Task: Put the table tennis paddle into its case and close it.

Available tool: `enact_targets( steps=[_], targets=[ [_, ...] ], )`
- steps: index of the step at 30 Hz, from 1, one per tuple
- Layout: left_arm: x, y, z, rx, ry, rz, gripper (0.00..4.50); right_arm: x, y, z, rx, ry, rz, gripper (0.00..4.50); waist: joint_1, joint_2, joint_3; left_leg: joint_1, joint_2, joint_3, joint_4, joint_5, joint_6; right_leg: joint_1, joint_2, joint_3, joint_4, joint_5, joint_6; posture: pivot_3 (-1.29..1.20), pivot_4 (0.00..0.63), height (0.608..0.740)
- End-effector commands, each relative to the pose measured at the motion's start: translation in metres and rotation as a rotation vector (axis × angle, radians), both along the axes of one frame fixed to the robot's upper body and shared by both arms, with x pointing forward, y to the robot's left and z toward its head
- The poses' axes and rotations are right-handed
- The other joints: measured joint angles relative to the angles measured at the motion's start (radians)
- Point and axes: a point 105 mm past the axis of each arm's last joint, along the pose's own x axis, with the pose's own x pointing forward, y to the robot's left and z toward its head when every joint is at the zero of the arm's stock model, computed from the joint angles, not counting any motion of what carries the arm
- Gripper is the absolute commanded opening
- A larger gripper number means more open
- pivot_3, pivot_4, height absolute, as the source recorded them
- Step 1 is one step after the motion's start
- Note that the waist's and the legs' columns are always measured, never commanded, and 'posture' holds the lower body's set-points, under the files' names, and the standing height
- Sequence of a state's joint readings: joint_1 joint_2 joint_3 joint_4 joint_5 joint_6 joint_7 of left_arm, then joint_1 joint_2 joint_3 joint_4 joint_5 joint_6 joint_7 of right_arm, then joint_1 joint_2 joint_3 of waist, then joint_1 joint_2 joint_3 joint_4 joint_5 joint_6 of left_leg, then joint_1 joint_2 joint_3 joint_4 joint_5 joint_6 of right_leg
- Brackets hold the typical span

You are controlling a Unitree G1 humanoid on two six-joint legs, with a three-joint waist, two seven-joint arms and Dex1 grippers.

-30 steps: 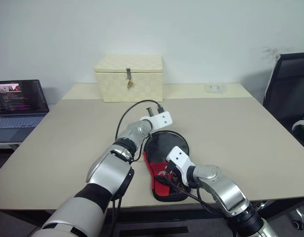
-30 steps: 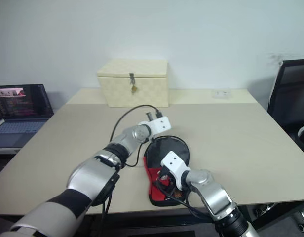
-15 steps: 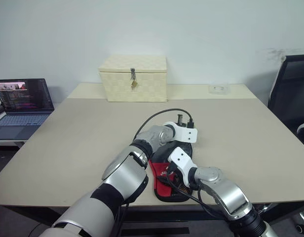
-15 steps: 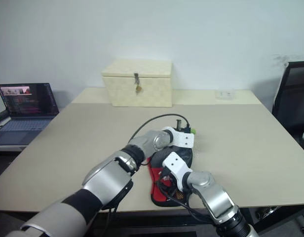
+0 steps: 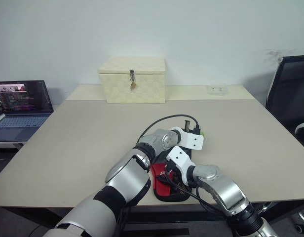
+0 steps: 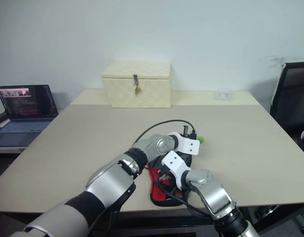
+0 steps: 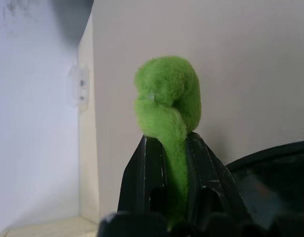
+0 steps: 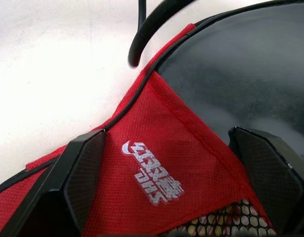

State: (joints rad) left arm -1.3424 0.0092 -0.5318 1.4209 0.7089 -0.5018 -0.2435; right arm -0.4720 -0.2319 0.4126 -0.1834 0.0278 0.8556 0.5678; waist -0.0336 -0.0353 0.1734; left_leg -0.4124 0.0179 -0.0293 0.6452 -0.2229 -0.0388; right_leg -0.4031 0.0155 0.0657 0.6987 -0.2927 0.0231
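- While the fuzzy green ring of the zipper is pinched between the nearly shut jaws of the left gripper, the pull is held at the far right rim of the case, just off its round end.
- By the right gripper, jaws spread wide and empty, the case's red cloth is straddled at the near end (nothing is clamped there).
- The case is lying flat, its black and red cover closed over the table tennis paddle; the long axis runs from the near table edge away from the robot.
- For the coming pull around the rim, the left gripper is judged the nearer one.
- A beige table carries the case; a cream box stands well apart, with a laptop and a chair at the sides.
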Motion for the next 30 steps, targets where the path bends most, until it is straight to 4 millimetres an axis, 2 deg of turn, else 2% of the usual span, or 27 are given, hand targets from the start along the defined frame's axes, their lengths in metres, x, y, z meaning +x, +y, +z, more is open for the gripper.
enact_targets(
  steps=[1, 3, 8, 13, 19, 22, 25, 27, 30],
  targets=[
    [-0.01, -0.021, 0.018, -0.08, 0.002, -0.078, 0.12, -0.006, -0.01, -0.044, -0.072, 0.172, -0.038, 4.5, -0.001, 0.0, 0.0, 0.0, 0.0, 0.0, 0.0, 0.0, 0.0, 0.0, 0.0, 0.0, 0.0, 0.0, 0.0, 0.0, 0.15, 0.74],
    [-0.01, -0.02, 0.015, -0.091, 0.046, -0.067, 0.12, -0.002, -0.012, -0.042, -0.07, 0.167, -0.044, 4.5, -0.001, 0.0, 0.0, 0.002, 0.0, 0.0, 0.0, 0.0, 0.0, 0.001, 0.0, 0.0, 0.0, 0.0, 0.0, 0.0, 0.15, 0.74],
    [-0.008, -0.017, 0.019, -0.13, 0.086, -0.047, 1.85, 0.002, -0.014, -0.042, -0.067, 0.167, -0.054, 4.5, -0.003, 0.0, 0.0, 0.014, 0.0, 0.0, -0.001, 0.0, 0.0, 0.015, 0.0, 0.0, -0.002, 0.0, 0.001, 0.0, 0.15, 0.74],
    [0.0, -0.007, 0.023, -0.238, 0.185, 0.033, 3.66, 0.006, -0.012, -0.039, -0.063, 0.156, -0.055, 4.5, -0.008, 0.0, 0.0, 0.014, 0.0, 0.001, 0.0, 0.0, 0.0, 0.016, 0.0, 0.001, -0.002, 0.0, 0.001, 0.0, 0.15, 0.74],
    [0.013, 0.007, 0.039, -0.423, 0.263, 0.129, 3.66, 0.018, -0.006, -0.024, -0.043, 0.12, -0.05, 4.5, -0.023, 0.0, 0.0, 0.015, 0.0, 0.001, 0.0, 0.0, 0.0, 0.016, 0.0, 0.001, -0.002, 0.0, 0.001, 0.0, 0.15, 0.74],
    [0.02, 0.018, 0.056, -0.562, 0.328, 0.169, 3.66, 0.02, 0.001, -0.01, 0.004, 0.108, -0.037, 4.5, -0.024, 0.0, 0.0, 0.014, 0.0, 0.001, 0.0, 0.0, 0.0, 0.015, 0.0, 0.001, -0.002, 0.0, 0.002, 0.0, 0.15, 0.74],
    [0.027, 0.036, 0.077, -0.688, 0.368, 0.187, 3.66, 0.019, 0.005, 0.014, 0.073, 0.089, -0.021, 4.5, -0.025, 0.0, 0.001, 0.013, 0.0, 0.001, -0.001, 0.0, 0.0, 0.014, 0.0, 0.001, -0.002, 0.0, 0.002, 0.0, 0.15, 0.74],
    [0.031, 0.048, 0.085, -0.737, 0.387, 0.2, 3.66, 0.017, 0.007, 0.027, 0.109, 0.078, -0.008, 4.5, -0.025, 0.0, 0.001, 0.012, 0.0, 0.001, -0.001, 0.0, 0.0, 0.013, 0.0, 0.001, -0.002, 0.0, 0.002, 0.0, 0.15, 0.74],
    [0.039, 0.083, 0.097, -0.834, 0.415, 0.242, 3.66, 0.012, 0.008, 0.064, 0.196, 0.047, 0.016, 4.5, -0.025, 0.0, 0.002, 0.011, 0.0, 0.0, -0.002, 0.0, 0.0, 0.012, 0.0, 0.001, -0.003, 0.0, 0.001, 0.0, 0.15, 0.74]
  ],
)
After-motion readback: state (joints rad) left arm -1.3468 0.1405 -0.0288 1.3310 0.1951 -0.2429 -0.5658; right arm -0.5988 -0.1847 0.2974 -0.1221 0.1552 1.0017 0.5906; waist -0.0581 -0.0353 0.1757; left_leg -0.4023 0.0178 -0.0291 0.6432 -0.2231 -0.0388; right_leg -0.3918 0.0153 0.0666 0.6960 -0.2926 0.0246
